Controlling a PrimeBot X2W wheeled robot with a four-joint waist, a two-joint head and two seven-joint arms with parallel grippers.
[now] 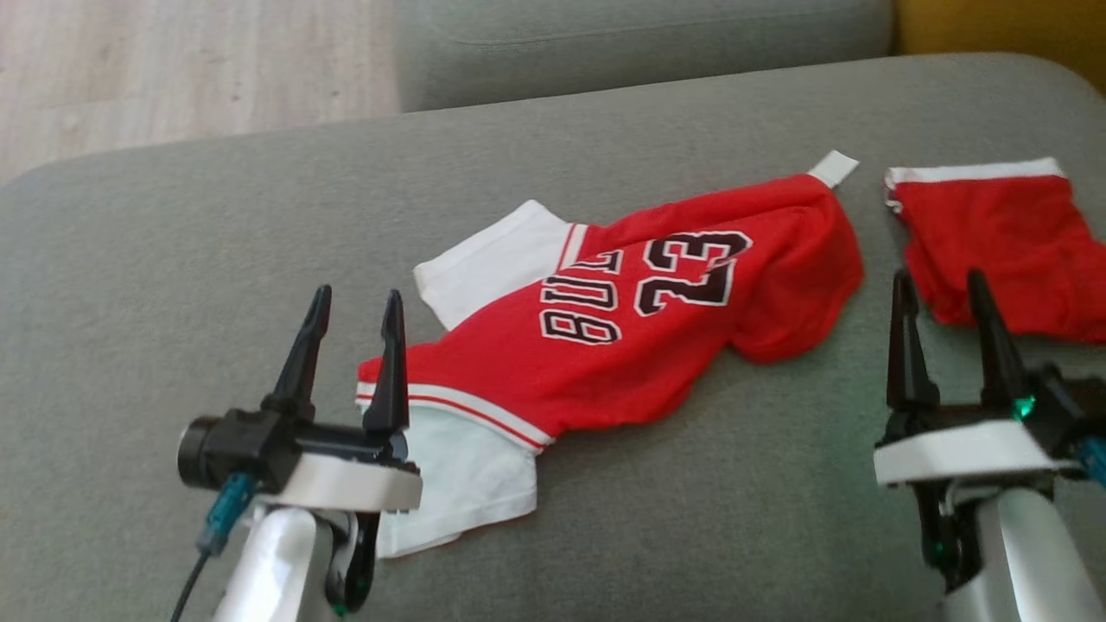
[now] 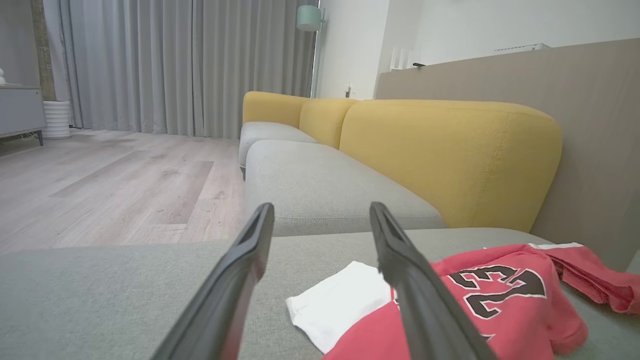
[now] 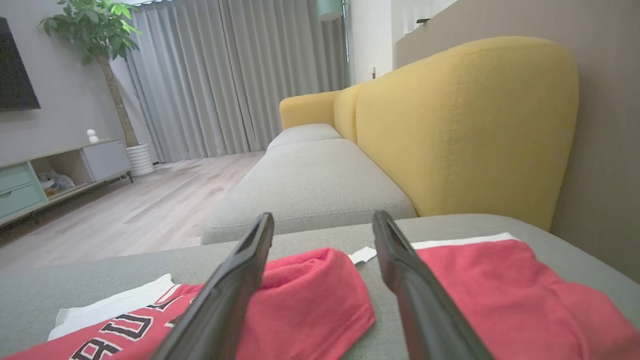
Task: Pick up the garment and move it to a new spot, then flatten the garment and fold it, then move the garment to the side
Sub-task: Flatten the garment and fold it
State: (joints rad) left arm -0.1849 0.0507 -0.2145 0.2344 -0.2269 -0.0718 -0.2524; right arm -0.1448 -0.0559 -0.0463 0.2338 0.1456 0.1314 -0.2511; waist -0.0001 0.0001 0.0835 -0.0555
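**Both tools empty, shirt flat on sofa**

Red shirt (image 1: 622, 328) w/ white sleeves lies rumpled, print side up, about mid-way across the grey sofa seat (image 1: 216, 259). Left tool (image 1: 359, 294) hangs at the shirt's left end, fingers spread, gripping nothing. Right tool (image 1: 939, 276) is released too, between the shirt and red shorts (image 1: 994, 242) lying just to the R. Yellow backrest (image 2: 450, 155) behind.

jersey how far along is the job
Nothing looks finished: the red jersey lies rumpled and unfolded on the grey cushion. Nothing is in hand: left gripper and right gripper hover open, empty. To do: grasping, moving, flattening, folding, setting aside.
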